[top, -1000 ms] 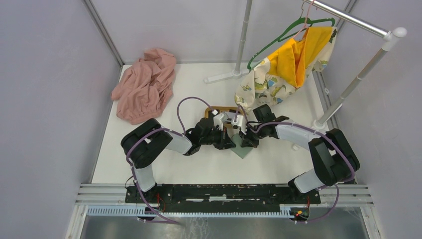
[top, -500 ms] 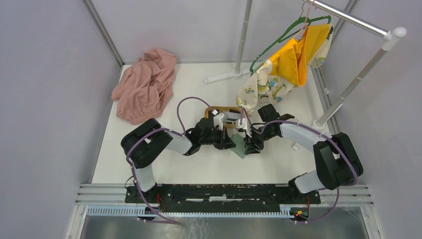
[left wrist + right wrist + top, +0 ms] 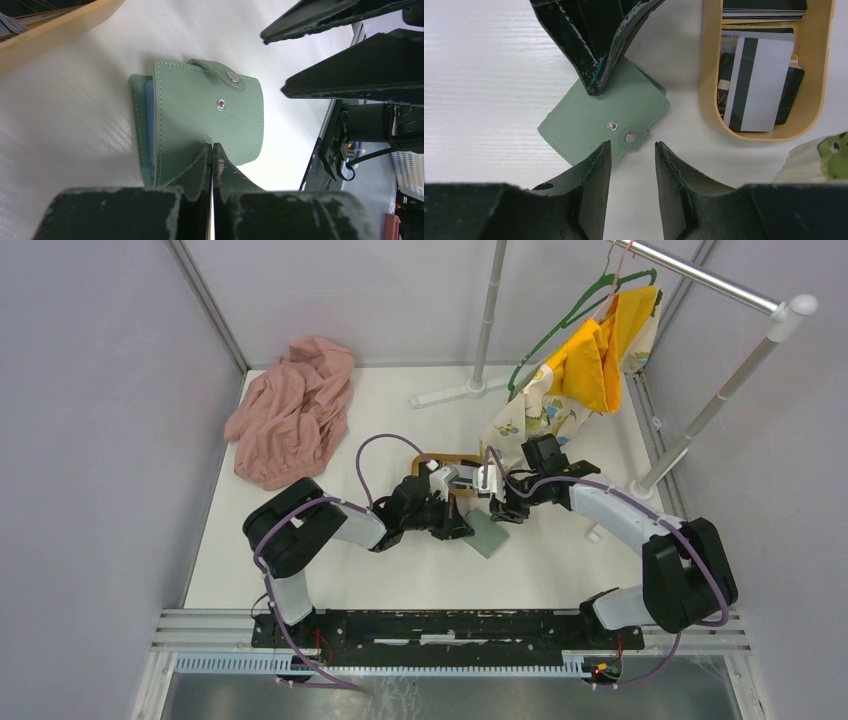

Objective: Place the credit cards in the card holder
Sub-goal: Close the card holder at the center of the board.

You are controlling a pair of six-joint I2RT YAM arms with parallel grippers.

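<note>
Small grey-green stitched folding card holder [image 3: 589,127] lies flat and folded shut on the white worktop [image 3: 400,570], just beside the oval light-wood tray [image 3: 819,75], not touching it. A sliver of the pale blue inside shows at one edge in the left wrist view.

Left gripper [image 3: 212,155]: fingers pressed together, nothing between them, tips on the holder's cover near one edge. I read this as pinning it down so it won't slide or lift while the other arm works.

Right gripper [image 3: 631,170]: fingers spread, empty, straddling the little closing tab [image 3: 630,137] from the opposite side, raised several centimetres above it. It looks lined up to grab the tab and open the flap. The snap is unfastened; a second stud shows on the cover beside it.

Credit cards [image 3: 759,85], black ones and a grey-white one with a dark stripe, are all stacked in the tray. None are in the holder, so the task is at the opening stage.

The worktop is white with a faint linear grain, probably slick, hence the pin-down.

Room: plain pale grey walls close in on three sides. A crumpled pink cloth [image 3: 290,415] lies back left. A white garment rail [image 3: 720,400] stands back right, with a green hanger [image 3: 570,315] carrying yellow and patterned fabric [image 3: 590,355] close above the right arm. It's a possible snag.
</note>
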